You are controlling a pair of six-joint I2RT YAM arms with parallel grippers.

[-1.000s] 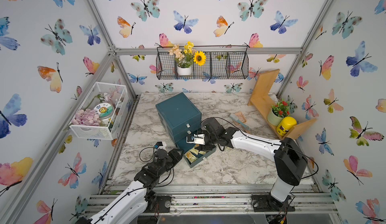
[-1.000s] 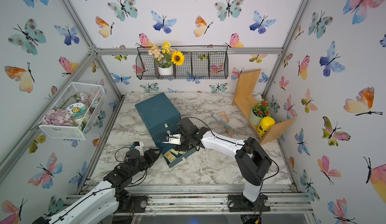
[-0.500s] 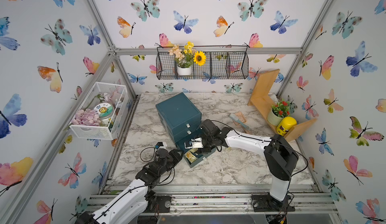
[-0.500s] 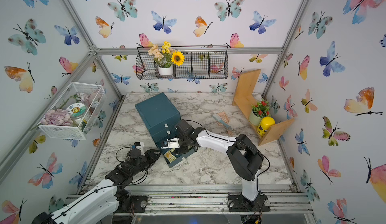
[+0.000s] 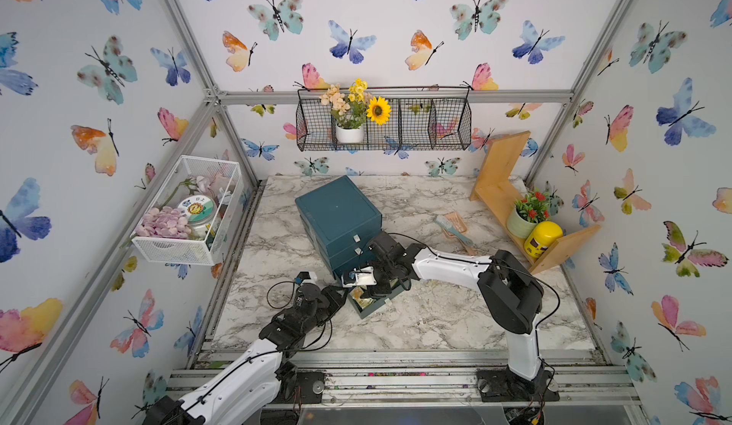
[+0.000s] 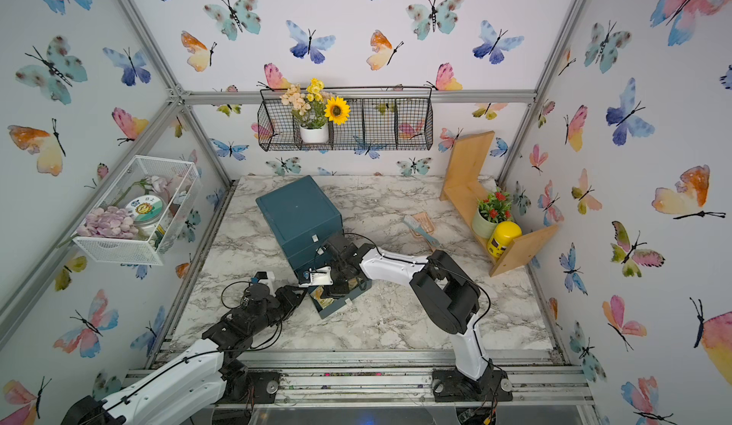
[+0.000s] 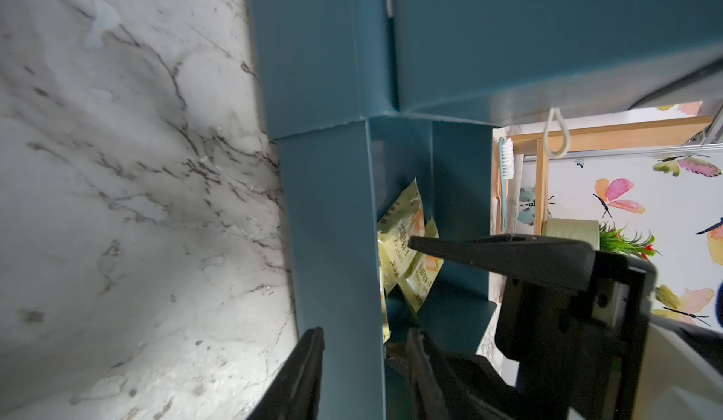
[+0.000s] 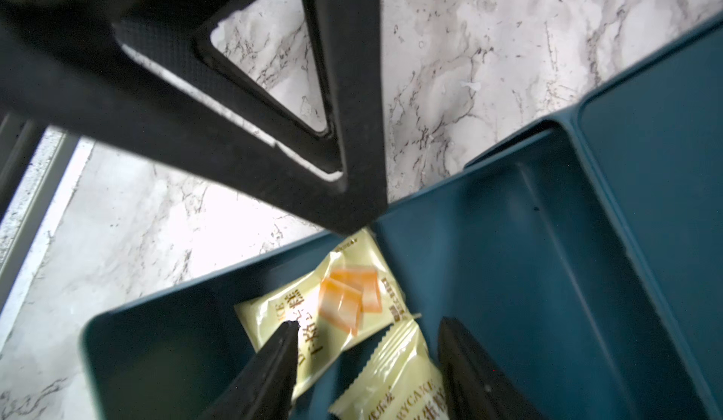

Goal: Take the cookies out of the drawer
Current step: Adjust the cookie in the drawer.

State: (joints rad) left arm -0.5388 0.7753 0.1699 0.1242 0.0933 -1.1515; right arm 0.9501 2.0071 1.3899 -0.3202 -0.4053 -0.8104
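Note:
The teal cabinet point(image 5: 336, 213) point(image 6: 297, 213) has its bottom drawer point(image 5: 382, 308) point(image 6: 340, 304) pulled out. Pale yellow cookies point(image 5: 361, 297) point(image 6: 323, 299) lie inside; two packets show in the right wrist view, one point(image 8: 336, 300) flat and one point(image 8: 399, 379) beside it. My left gripper point(image 5: 342, 293) point(image 6: 305, 290) point(image 7: 362, 334) is shut on the drawer's side wall point(image 7: 332, 222), one finger outside and one inside. My right gripper point(image 5: 375, 289) point(image 6: 336, 284) point(image 8: 368, 322) hangs open inside the drawer point(image 8: 508, 261), its fingers either side of the packets, close above them.
A pink-and-teal brush point(image 5: 451, 229) lies on the marble table behind the right arm. A wooden shelf point(image 5: 499, 201) with a plant pot point(image 5: 523, 221) and a yellow jar point(image 5: 542, 239) stands at the right. A white wire basket point(image 5: 186, 213) hangs on the left wall.
My left gripper has closed on the drawer's side wall. My right gripper has come forward and down into the drawer, still open.

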